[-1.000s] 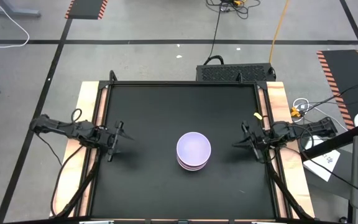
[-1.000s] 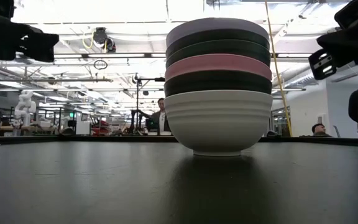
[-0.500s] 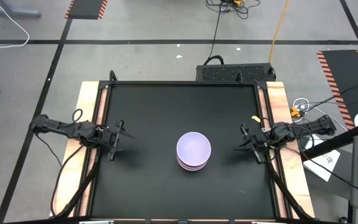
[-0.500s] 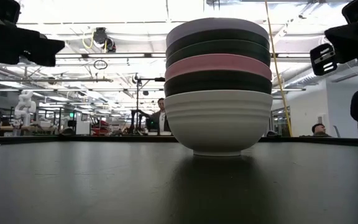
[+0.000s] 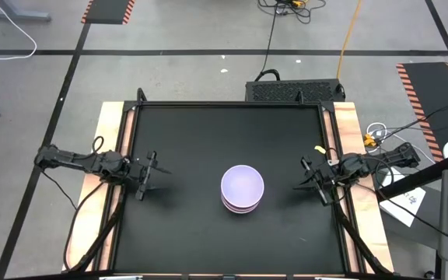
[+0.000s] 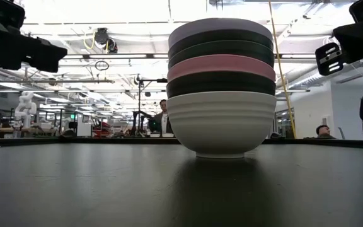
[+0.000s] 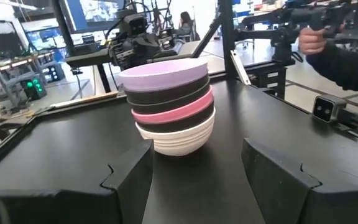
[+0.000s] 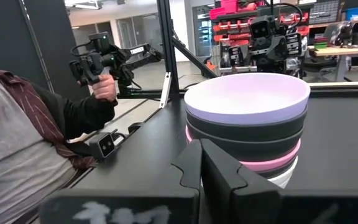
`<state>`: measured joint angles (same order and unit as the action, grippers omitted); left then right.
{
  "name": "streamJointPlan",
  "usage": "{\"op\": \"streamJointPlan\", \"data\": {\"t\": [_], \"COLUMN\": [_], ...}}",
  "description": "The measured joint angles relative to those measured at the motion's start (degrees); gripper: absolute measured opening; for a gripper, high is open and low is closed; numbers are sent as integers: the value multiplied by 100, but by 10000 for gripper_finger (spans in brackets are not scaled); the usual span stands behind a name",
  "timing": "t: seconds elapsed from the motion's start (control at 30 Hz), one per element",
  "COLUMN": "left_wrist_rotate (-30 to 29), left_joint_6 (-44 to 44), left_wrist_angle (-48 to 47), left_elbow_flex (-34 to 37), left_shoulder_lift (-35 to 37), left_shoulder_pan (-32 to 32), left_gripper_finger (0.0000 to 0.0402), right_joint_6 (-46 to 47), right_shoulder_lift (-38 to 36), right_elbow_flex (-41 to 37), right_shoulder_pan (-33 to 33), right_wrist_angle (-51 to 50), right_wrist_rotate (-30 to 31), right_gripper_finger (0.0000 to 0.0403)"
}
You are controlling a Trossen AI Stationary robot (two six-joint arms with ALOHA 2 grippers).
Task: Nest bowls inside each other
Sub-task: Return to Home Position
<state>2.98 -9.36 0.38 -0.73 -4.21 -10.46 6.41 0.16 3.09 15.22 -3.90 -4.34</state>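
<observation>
- Nesting looks complete: all six bowls stand as one upright stack near the middle of the black bench [image 5: 208,132], and no bowl sits apart from it.
- From the bottom up, the stack runs:
  - white ribbed round plastic bowl [image 6: 222,123]
  - black round plastic bowl [image 6: 221,84]
  - pink round plastic bowl [image 6: 221,67]
  - two more black plastic bowls [image 6: 221,45]
  - pale lavender round plastic bowl [image 5: 243,185] on top
- What is left, as I judge it, is only for both arms to settle at rest.
- The left claw [image 5: 152,173] hangs over the bench's left edge, well apart from the stack. Its fingers [image 7: 129,180] are spread wide and hold nothing.
- The right claw [image 5: 306,183] hangs over the right edge, fingers [image 8: 229,180] pressed together and empty.
- Compared with a second ago, the stack has not shifted. The right claw has drawn slightly farther out toward its edge, and the left claw has moved slightly inward, toward the stack.
</observation>
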Motion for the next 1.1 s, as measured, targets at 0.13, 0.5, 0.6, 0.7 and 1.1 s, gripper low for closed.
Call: {"op": "streamJointPlan", "data": {"t": [0.13, 0.5, 0.6, 0.7, 1.1], "left_wrist_rotate": [-57, -288, -288, -288, -299], "left_joint_6": [101, 204, 207, 216, 243], "left_wrist_angle": [-1, -9, -11, -11, 18], "left_elbow_flex": [0, 0, 0, 0, 0], "left_shoulder_lift": [0, -2, -2, -2, -2], "left_shoulder_pan": [0, 0, 0, 0, 0], "left_gripper_finger": [246, 246, 246, 246, 246], "right_joint_6": [-1, 26, 91, 102, 34], "right_shoulder_lift": [0, 0, 0, 0, 22], "right_elbow_flex": [-4, -7, -9, -9, -11], "right_shoulder_pan": [0, 0, 0, 0, 0], "right_wrist_angle": [2, 2, 2, 2, 577], "right_wrist_rotate": [-4, -15, -17, -17, -35], "right_gripper_finger": [0, 0, 0, 0, 0]}}
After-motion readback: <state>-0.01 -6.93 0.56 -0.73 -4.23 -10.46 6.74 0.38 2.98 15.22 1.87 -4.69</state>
